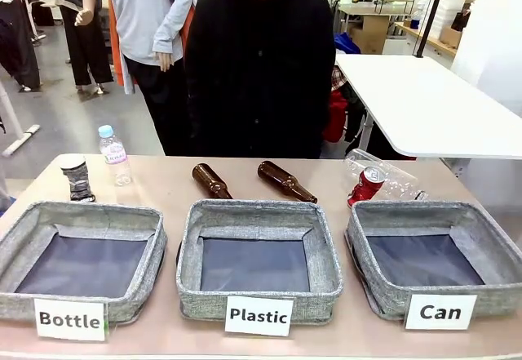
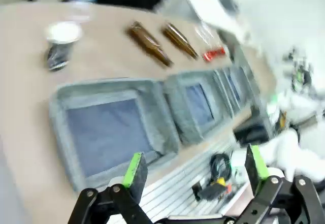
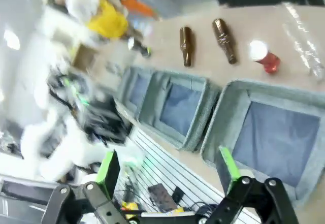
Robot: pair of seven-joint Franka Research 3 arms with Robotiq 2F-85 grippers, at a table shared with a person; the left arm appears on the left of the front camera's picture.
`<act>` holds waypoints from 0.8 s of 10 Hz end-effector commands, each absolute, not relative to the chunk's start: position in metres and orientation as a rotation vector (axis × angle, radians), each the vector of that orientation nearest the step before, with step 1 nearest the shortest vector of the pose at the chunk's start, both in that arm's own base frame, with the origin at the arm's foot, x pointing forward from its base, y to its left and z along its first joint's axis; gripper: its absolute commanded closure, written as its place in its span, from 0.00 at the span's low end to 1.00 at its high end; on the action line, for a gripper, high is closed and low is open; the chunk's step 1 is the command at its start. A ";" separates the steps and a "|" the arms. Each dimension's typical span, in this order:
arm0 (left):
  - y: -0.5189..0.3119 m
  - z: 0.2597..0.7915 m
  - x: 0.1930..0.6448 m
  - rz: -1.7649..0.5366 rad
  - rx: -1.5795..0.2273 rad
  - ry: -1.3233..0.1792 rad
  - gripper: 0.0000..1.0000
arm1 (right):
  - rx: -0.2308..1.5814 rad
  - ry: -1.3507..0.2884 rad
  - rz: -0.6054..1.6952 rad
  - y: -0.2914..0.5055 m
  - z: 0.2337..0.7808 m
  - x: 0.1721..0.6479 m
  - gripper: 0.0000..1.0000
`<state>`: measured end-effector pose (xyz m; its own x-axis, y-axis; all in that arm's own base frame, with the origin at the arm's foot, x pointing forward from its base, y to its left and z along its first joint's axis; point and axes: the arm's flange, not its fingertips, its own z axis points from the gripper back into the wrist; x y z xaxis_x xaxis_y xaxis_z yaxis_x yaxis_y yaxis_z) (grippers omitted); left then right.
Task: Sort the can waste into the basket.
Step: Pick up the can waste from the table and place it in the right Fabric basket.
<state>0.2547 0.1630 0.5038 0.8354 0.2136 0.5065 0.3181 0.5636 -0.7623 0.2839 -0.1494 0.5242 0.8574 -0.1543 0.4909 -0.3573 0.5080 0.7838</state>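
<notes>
We log no progress: basket [image 3: 216,125] ahead of right claw [image 3: 167,168] empty; red can [image 3: 264,58] beyond it, patterned can [image 2: 60,51] ahead of left claw [image 2: 193,170]. Both claws gape, holding nothing.

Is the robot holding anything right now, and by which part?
Nothing is held. The left gripper and right gripper are both open and empty; the crushed red can and grey-black patterned can sit free on the beige table.
</notes>
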 end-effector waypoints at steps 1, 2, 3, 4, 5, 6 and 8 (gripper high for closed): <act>0.205 0.437 0.270 0.218 -1.136 -0.654 0.00 | 1.195 -0.615 -0.021 -0.192 0.477 0.303 0.00; 0.225 0.414 0.267 0.264 -1.174 -0.717 0.00 | 1.257 -0.664 -0.137 -0.217 0.452 0.300 0.00; 0.224 0.396 0.268 0.386 -1.150 -0.709 0.00 | 1.276 -0.658 -0.217 -0.230 0.434 0.300 0.00; 0.222 0.386 0.266 0.445 -1.155 -0.690 0.00 | 1.253 -0.663 -0.256 -0.235 0.424 0.299 0.00; 0.217 0.387 0.259 0.493 -1.101 -0.707 0.00 | 1.209 -0.662 -0.273 -0.231 0.422 0.300 0.00; 0.257 0.390 0.254 0.439 -1.140 -0.668 0.00 | 1.244 -0.648 -0.266 -0.240 0.420 0.285 0.00; 0.257 0.390 0.254 0.439 -1.140 -0.668 0.00 | 1.244 -0.648 -0.266 -0.240 0.420 0.285 0.00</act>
<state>0.2579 0.2534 0.3866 0.7295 0.6456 0.2259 -0.0222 0.3524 -0.9356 0.2885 -0.2376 0.4131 0.8049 -0.5269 0.2729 -0.1169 0.3102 0.9435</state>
